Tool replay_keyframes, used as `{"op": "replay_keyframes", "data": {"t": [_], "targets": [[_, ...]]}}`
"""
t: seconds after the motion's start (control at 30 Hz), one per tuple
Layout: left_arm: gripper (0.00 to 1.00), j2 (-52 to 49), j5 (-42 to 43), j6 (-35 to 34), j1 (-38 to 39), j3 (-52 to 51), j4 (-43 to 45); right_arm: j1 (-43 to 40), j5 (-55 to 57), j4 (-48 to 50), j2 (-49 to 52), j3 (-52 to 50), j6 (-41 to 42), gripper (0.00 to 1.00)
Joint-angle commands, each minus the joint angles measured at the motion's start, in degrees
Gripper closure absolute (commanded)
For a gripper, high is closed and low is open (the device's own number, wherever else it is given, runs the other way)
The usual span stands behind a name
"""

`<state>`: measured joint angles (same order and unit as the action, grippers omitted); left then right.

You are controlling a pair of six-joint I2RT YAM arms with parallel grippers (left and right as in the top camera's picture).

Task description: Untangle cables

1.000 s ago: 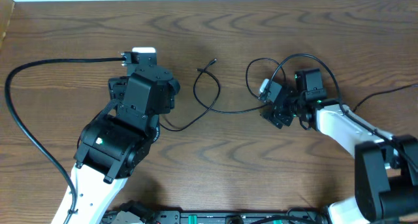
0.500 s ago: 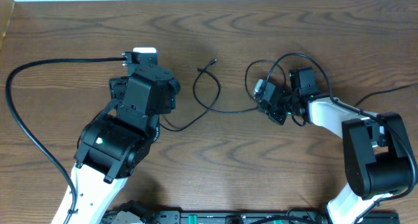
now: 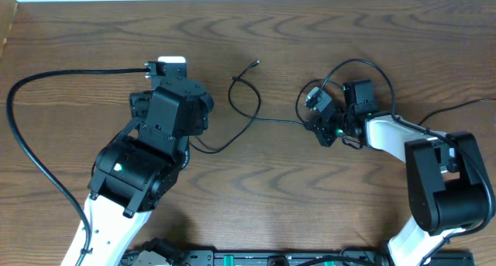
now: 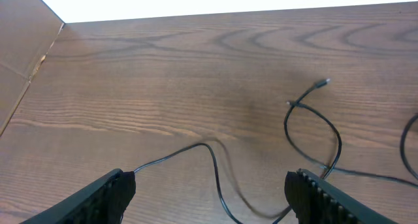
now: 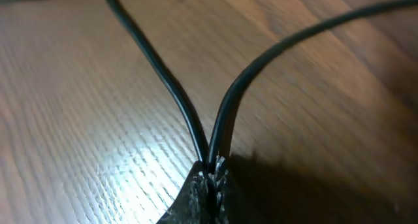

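Overhead view: the right tool (image 3: 319, 125) sits at about three o'clock on the wooden surface (image 3: 263, 204), with its fingers pinched together on the thin black cable (image 3: 283, 122). From there the cable runs off toward nine o'clock, crosses a second cable in a loose loop near the middle of the surface, and its plug end (image 3: 256, 63) points up toward twelve. The second cable sweeps down toward the left arm (image 3: 147, 157) at around seven o'clock from the loop. A further black loop (image 3: 356, 62) arches over the right tool at its twelve o'clock; I cannot tell whether it is the same cord.

In the right wrist view, two black strands (image 5: 163, 80) go side by side into the closed tips, then fan apart toward eleven and two o'clock across the wood.

In the left wrist view, the left tool (image 4: 210, 183) has its fingers standing wide apart with nothing between them but bare wood and a slack bend of cable lying flat. The loop and its plug lie off at two o'clock from it, well apart.

A thick black lead (image 3: 15, 119) curves round the far nine o'clock edge.
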<state>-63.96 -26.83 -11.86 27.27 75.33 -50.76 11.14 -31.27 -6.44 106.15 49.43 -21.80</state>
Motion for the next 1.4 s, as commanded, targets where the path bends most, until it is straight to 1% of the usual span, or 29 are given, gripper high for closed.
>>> {"op": "replay_keyframes", "data": {"t": [0.0, 0.17, 0.23, 0.3, 0.4, 0.5, 0.6, 0.67, 0.73, 0.77, 0.87, 0.97, 1.03, 1.2, 1.27, 1.3, 1.37], "targets": [[0.21, -0.1, 0.5, 0.0, -0.3, 0.5, 0.1, -2.4, 8.9, -1.3, -1.6, -0.6, 12.6, 0.99], [0.21, -0.1, 0.5, 0.0, -0.3, 0.5, 0.1, -6.0, 8.9, -1.6, -13.0, 1.7, 17.0, 0.99], [0.21, -0.1, 0.5, 0.0, -0.3, 0.5, 0.1, -7.4, 9.3, -1.6, -17.3, 2.5, 17.1, 0.99], [0.21, -0.1, 0.5, 0.0, -0.3, 0.5, 0.1, -9.1, 12.3, -1.6, -22.4, 3.4, 17.1, 0.99], [0.21, -0.1, 0.5, -0.1, -0.3, 0.5, 0.1, -11.7, 21.7, -1.6, -29.7, 4.6, 17.1, 0.99], [0.21, -0.1, 0.5, 0.0, -0.3, 0.5, 0.1, -15.0, 34.9, -0.5, -36.3, 5.0, 17.0, 0.99], [0.21, -0.1, 0.5, -0.1, -0.3, 0.5, 0.1, -19.0, 47.1, 0.9, -40.8, 5.0, 17.0, 0.99], [0.21, -0.1, 0.5, 0.0, -0.3, 0.5, 0.1, -23.0, 52.4, 2.2, -42.4, 5.0, 17.1, 0.99], [0.21, -0.1, 0.5, 0.0, -0.3, 0.5, 0.1, -27.0, 53.2, 3.6, -42.7, 5.0, 17.2, 0.99], [0.21, -0.1, 0.5, -0.1, -0.3, 0.5, 0.1, -29.4, 53.2, 4.5, -42.5, 5.0, 18.6, 0.99], [0.21, -0.1, 0.5, 0.0, -0.3, 0.5, 0.1, -37.0, 49.6, 8.1, -40.7, 5.0, 24.7, 0.99], [0.21, -0.1, 0.5, 0.0, -0.3, 0.5, 0.0, -45.1, 38.5, 13.1, -37.2, 5.0, 30.4, 0.99], [0.21, -0.1, 0.5, 0.0, -0.3, 0.5, 0.0, -50.3, 31.6, 16.2, -34.3, 5.0, 36.8, 0.99], [0.21, -0.1, 0.5, 0.0, -0.3, 0.5, 0.0, -61.8, 19.0, 22.8, -25.6, 5.0, 58.1, 0.99], [0.21, -0.1, 0.5, 0.0, -0.3, 0.5, 0.0, -65.3, 13.2, 25.5, -21.7, 5.0, 65.1, 0.99], [0.21, -0.1, 0.5, 0.0, -0.3, 0.5, 0.0, -66.9, 9.3, 27.3, -19.4, 5.0, 67.6, 0.99], [0.21, -0.2, 0.5, 0.0, -0.3, 0.5, 0.0, -68.5, 3.5, 29.7, -16.1, 5.0, 68.7, 0.99]]}}
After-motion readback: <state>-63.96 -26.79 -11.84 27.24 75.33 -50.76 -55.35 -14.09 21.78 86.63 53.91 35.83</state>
